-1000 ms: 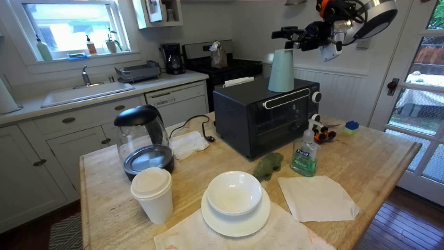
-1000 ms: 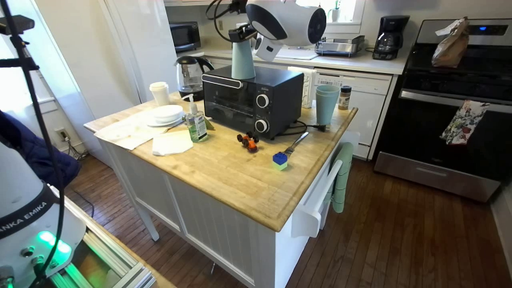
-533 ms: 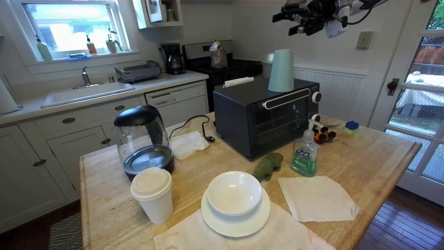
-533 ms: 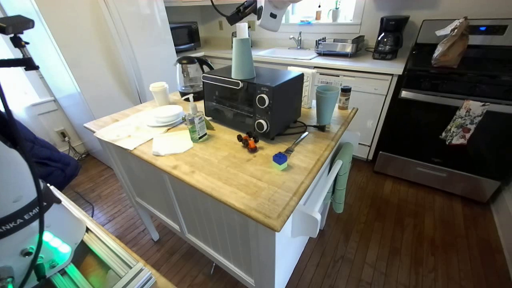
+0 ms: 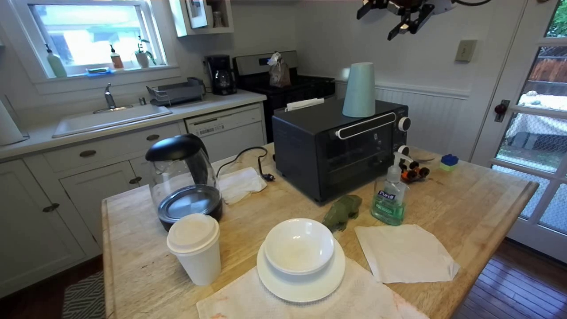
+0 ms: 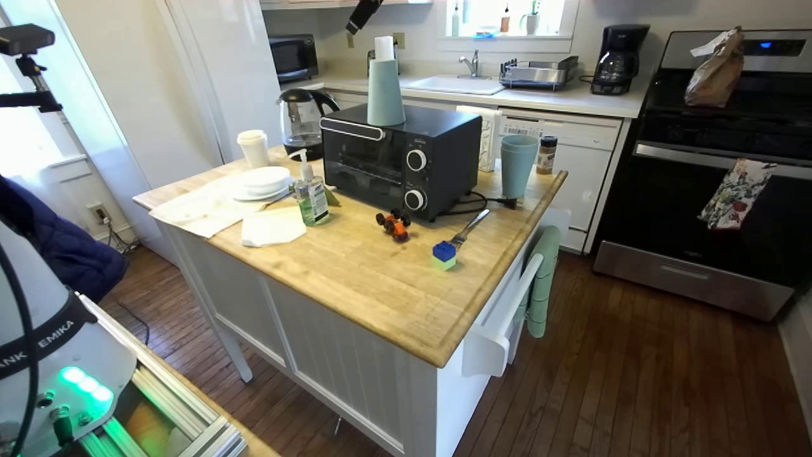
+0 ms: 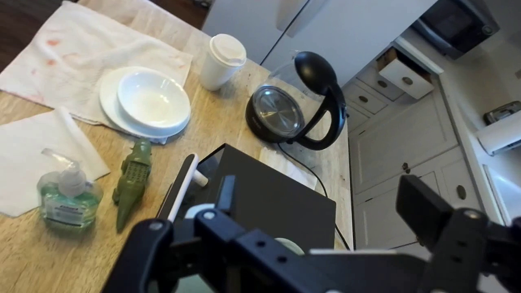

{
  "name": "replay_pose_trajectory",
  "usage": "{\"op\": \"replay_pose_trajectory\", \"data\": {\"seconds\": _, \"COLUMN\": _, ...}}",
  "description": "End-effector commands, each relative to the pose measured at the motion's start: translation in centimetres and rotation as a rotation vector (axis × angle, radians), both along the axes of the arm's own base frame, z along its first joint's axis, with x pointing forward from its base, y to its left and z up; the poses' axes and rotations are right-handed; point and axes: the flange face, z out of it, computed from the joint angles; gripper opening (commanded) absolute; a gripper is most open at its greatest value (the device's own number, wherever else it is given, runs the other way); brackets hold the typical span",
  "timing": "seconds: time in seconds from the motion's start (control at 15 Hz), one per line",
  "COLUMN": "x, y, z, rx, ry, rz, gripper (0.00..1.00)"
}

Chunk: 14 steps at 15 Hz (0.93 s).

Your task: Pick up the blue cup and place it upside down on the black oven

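Note:
The blue cup stands upside down on top of the black oven, near its front edge, with the narrow end up. Both also show in an exterior view, the cup and the oven. My gripper is open and empty, above the cup and apart from it, at the top edge of that view. In the wrist view my fingers are wide apart over the oven top. Pale pieces behind the fingers there are mostly hidden. Only a dark part of the gripper shows in an exterior view.
Another blue tumbler stands upright beside the oven with a spice jar. A glass kettle, white cup, bowl, green toy, sanitizer bottle and orange toy car stand on the wooden table.
My gripper was at the cup's top one second ago. It has risen away from the cup, to the upper edge of both exterior views. The cup and oven have not moved.

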Motion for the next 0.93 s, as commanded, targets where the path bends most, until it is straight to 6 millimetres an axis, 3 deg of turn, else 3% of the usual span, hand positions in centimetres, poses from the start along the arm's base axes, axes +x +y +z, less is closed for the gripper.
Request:
{"op": "replay_pose_trajectory", "data": {"seconds": 0.0, "x": -0.9, "y": 0.8, "z": 1.6, "rx": -0.168, "ry": -0.04, "rz": 0.1, "gripper": 1.0}}
{"op": "replay_pose_trajectory", "data": {"seconds": 0.87, "x": -1.8, "y": 3.9, "z": 4.2, "rx": -0.647, "ry": -0.28, "rz": 0.506, "gripper": 1.0}}
